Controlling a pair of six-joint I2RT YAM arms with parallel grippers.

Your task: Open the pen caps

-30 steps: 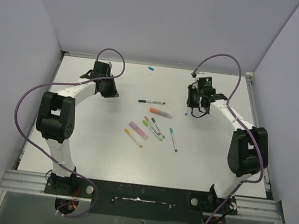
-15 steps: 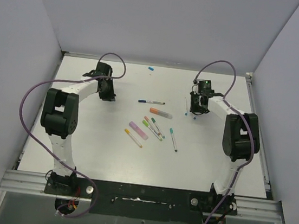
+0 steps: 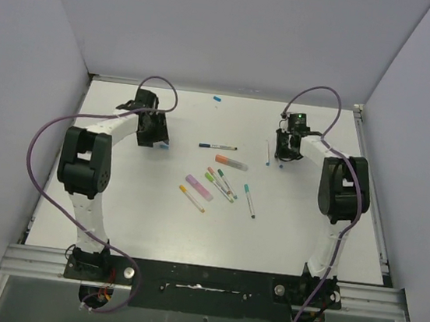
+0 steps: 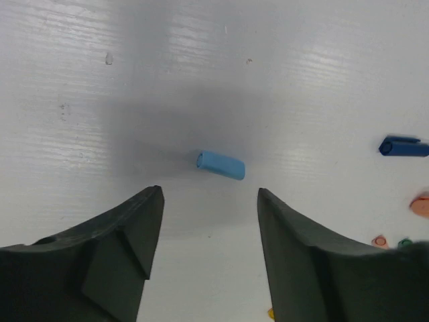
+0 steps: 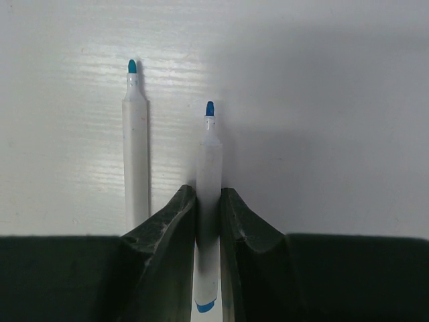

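left gripper (image 4: pixel 209 201) is hanging with jaws apart, gripping nothing. The light blue cap (image 4: pixel 220 165) is lying free on the table (image 4: pixel 301 80) just ahead of them. right gripper (image 5: pixel 208 198) is clamping a bare blue-tipped pen (image 5: pixel 208 151), just beside another uncapped pen (image 5: pixel 135 147) that is lying flat. This is reading as the drop-off step after one uncapping. The next move is probably calling for the right side to lay its pen down, then both arms going for the capped pens (image 3: pixel 217 178) clustered mid-table.
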